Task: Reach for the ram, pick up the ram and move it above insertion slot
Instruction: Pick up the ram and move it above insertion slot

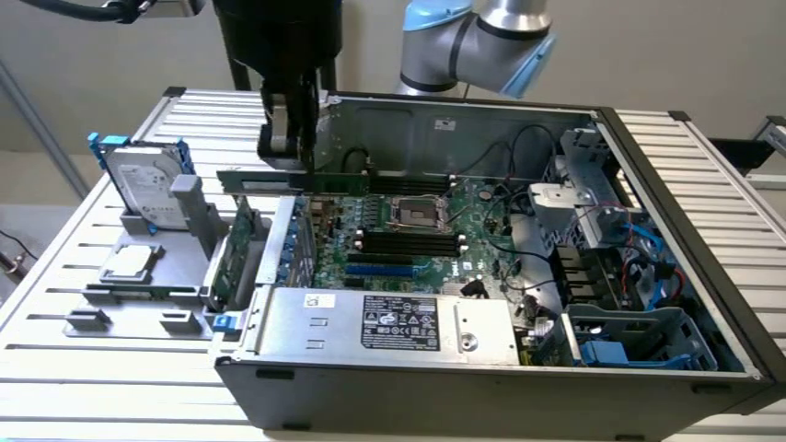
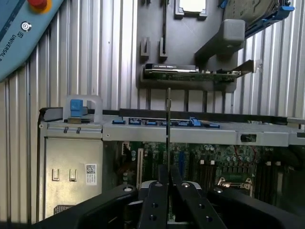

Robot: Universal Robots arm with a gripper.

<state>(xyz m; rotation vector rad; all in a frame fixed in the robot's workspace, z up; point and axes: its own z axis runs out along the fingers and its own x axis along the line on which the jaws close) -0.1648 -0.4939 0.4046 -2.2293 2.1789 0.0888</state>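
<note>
Above the open case: my gripper (image 1: pixel 293 157) hangs, fingers (image 2: pixel 157 200) pinched on the ram (image 1: pixel 331 180).
Ram: level, held near its middle (edge-on from my wrist), over the motherboard (image 1: pixel 406 230).
Insertion slot (image 1: pixel 406 241): below the ram, apart from it, among parallel black sockets.

A pale, plain wall (image 1: pixel 687 46) stands at the far side, evenly lit — soft light, no hard shadows. The table (image 1: pixel 98 368) is ribbed silver metal, its slats running across the exterior view from left to right, and it reaches the near edge. At the exterior view's far left a thin metal bar (image 1: pixel 31 120) leans diagonally — beside it a strip of light floor (image 1: pixel 18 198) shows below the table's edge. A dark block (image 1: pixel 743 152) sits past the table on the far right.
</note>
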